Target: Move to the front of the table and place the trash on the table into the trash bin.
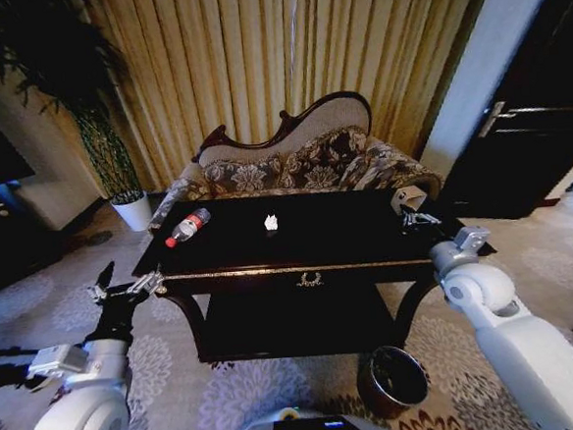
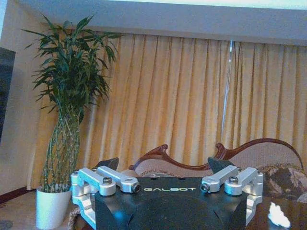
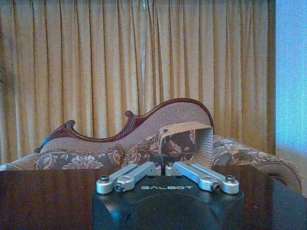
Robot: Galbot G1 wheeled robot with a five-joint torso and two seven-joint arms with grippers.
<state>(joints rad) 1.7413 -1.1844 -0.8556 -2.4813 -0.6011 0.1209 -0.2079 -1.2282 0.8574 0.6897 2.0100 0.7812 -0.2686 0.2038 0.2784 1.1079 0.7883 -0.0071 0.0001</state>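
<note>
Room: gold pleated curtains at back, ornate patterned sofa with carved wood trim in front of them, potted bamboo plant in a white pot at its left end. Dark glossy wooden table with gold emblem on the drawer stands directly ahead. On the table: clear plastic bottle with red cap lying on its side near the back-left corner; white crumpled scrap near centre, well apart from the bottle; pale open packet at the right end. Round reddish-brown trash bin on the patterned carpet (black inside) below the table's front right. Left gripper off the table's left front corner, fingers spread, holding nothing. Right gripper over the table's right end, fingers pressed together, the packet just beyond it
</note>
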